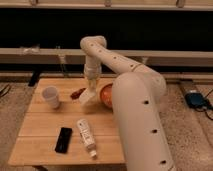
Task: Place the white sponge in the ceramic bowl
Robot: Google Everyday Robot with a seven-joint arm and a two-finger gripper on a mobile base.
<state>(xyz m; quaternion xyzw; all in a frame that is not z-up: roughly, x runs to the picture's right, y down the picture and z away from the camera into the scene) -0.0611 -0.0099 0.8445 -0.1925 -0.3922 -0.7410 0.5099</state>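
The white sponge (87, 97) is a small cream block hanging tilted in my gripper (91, 88), a little above the wooden table (40, 125). The gripper points down from the arm, which curves in from the lower right, and it is shut on the sponge. The ceramic bowl (105, 95) is orange-red and sits just right of the sponge. Its right part is hidden behind my arm. The sponge is beside the bowl's left rim, not over its middle.
A white cup (50, 96) stands at the table's left. A small red object (77, 92) lies left of the sponge. A black slab (63, 139) and a white printed tube (86, 136) lie near the front edge. A rail and dark wall run behind.
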